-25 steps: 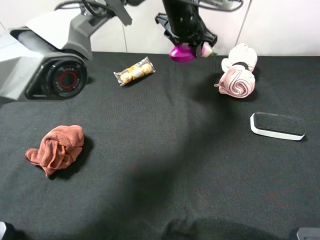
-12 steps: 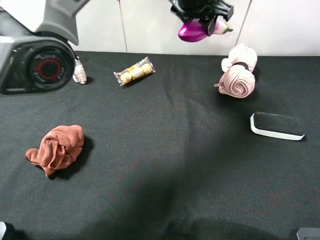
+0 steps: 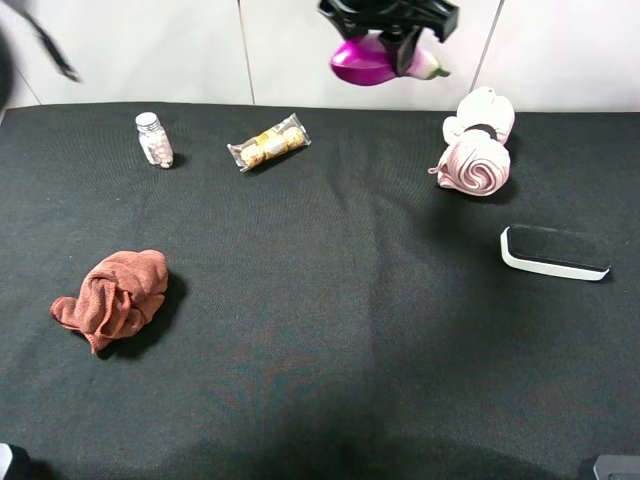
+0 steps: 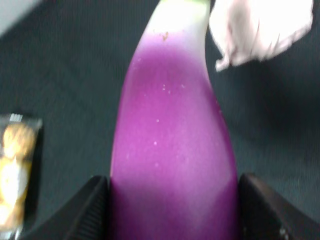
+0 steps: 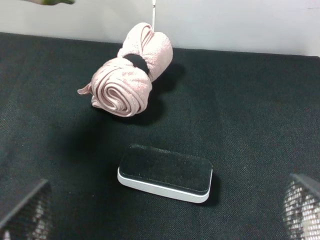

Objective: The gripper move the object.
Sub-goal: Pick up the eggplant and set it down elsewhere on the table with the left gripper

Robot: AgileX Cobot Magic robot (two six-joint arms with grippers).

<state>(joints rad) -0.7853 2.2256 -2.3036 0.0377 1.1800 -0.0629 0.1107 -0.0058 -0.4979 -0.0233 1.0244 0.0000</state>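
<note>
Fingers [image 4: 90, 212] of my left gripper [image 4: 175, 217] are clamping one purple eggplant [image 3: 368, 62], raised over the table's [image 3: 330, 300] far edge. My right gripper [image 5: 161, 215] is gaping apart. Lying below: one pink towel roll [image 3: 476, 150], one black case [image 3: 555, 251], one snack packet [image 3: 268, 143], one bottle [image 3: 153, 139], one red cloth [image 3: 115, 295].

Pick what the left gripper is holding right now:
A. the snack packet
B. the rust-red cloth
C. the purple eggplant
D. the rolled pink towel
C: the left gripper is closed on both sides of the purple eggplant, held up off the table, while the cloth, packet and towel lie on it.
</note>
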